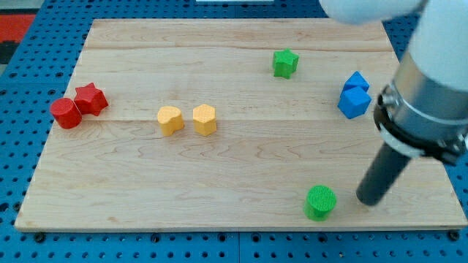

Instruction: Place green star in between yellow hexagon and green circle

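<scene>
In the camera view, the only one we have, the green star [285, 63] sits near the view's top, right of centre, alone on the wooden board [241, 161]. It is well apart from both of its markers. The green circle [320, 201] lies near the view's bottom edge, below the star and a little to its right. The yellow hexagon [205, 119] sits left of centre, just beside a second yellow block [170, 120] of a heart-like shape; the two look close but not touching.

The gap between hexagon and circle runs diagonally across the middle of the board, and nothing stands in it. So we judge the task barely begun: the star has yet to be brought down and to the left into that gap.

We carry no pincer, so there is nothing to call apart or together; we end in a dark rod. My tip [369, 199] rests on the board just to the right of the green circle, apart from it and far from the star. To push the star we would likely have to come round above it first.

Two blue blocks [355, 95] huddle at the view's right, and a red star [91, 98] and red cylinder [66, 113] touch at the left, all away from the star's likely path.
</scene>
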You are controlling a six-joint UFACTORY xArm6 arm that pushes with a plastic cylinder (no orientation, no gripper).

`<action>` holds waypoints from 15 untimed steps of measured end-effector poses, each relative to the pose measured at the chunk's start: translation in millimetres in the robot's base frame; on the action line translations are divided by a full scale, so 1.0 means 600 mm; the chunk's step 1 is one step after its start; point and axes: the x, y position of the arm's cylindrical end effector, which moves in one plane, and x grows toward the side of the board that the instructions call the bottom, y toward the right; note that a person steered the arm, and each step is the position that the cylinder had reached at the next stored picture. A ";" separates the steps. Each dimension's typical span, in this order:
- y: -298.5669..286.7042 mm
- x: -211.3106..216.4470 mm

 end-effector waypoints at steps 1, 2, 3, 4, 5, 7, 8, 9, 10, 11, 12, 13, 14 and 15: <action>-0.125 0.013; -0.308 -0.002; -0.308 -0.044; -0.163 -0.109; -0.069 -0.277; -0.067 -0.469; -0.109 -0.467; -0.223 -0.413; -0.207 -0.485; -0.207 -0.496; -0.258 -0.462; -0.289 -0.424; -0.291 -0.393; -0.290 -0.370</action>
